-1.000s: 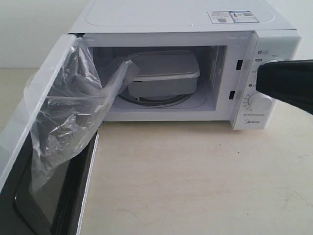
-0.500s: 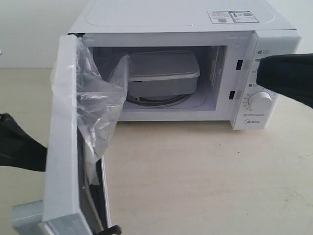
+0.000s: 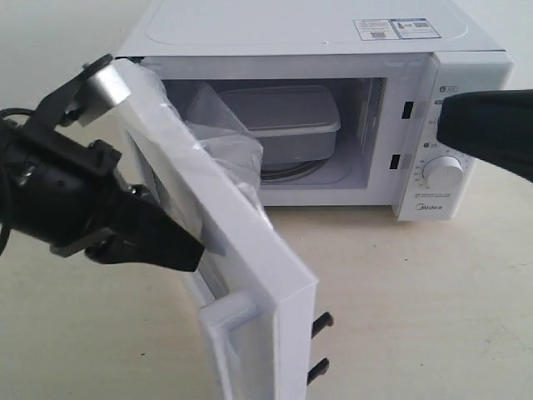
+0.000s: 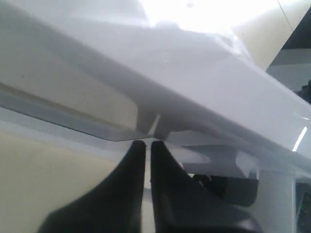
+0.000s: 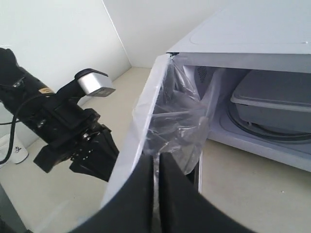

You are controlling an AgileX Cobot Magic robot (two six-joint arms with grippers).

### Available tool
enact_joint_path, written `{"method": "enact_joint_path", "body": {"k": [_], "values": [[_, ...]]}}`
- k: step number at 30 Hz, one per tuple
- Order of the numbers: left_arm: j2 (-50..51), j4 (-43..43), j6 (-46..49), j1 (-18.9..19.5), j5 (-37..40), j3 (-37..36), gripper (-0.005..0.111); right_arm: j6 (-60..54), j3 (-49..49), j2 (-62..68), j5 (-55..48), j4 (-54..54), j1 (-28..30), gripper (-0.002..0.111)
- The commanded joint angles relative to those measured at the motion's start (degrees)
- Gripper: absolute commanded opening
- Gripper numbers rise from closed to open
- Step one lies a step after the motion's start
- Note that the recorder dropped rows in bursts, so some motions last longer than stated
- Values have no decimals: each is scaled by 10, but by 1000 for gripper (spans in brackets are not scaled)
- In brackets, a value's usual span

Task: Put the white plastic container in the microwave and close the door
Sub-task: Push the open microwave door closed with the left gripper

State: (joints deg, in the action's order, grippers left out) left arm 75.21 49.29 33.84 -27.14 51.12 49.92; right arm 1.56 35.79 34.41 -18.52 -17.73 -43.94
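The white plastic container [image 3: 283, 125] sits inside the microwave [image 3: 291, 33] on the glass turntable, and it also shows in the right wrist view [image 5: 277, 97]. The door [image 3: 233, 242] stands roughly half open, with crinkled clear film [image 3: 221, 142] on its inner face and its handle [image 3: 237, 333] low in front. My left gripper [image 3: 196, 250] is shut, its tips [image 4: 146, 144] against the door's outer face [image 4: 194, 73]. Shut and empty, my right gripper [image 3: 445, 125] hangs in front of the control panel, apart from the door [image 5: 141, 121].
Two round knobs [image 3: 441, 172] sit on the panel behind my right gripper. Two black latch hooks [image 3: 321, 321] stick out of the door's free edge. The microwave stands on a pale tabletop [image 3: 400, 308] in front of a white wall.
The door has swung from wide open to about half shut. My left arm has come in from the left to the door's outer face. The right gripper has stayed in place.
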Motion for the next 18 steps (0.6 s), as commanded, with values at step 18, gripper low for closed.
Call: {"method": "enact_joint_path", "body": {"k": [18], "values": [[57, -40, 20, -35, -15, 148, 4, 1, 3, -5, -13, 32, 0, 0]]}}
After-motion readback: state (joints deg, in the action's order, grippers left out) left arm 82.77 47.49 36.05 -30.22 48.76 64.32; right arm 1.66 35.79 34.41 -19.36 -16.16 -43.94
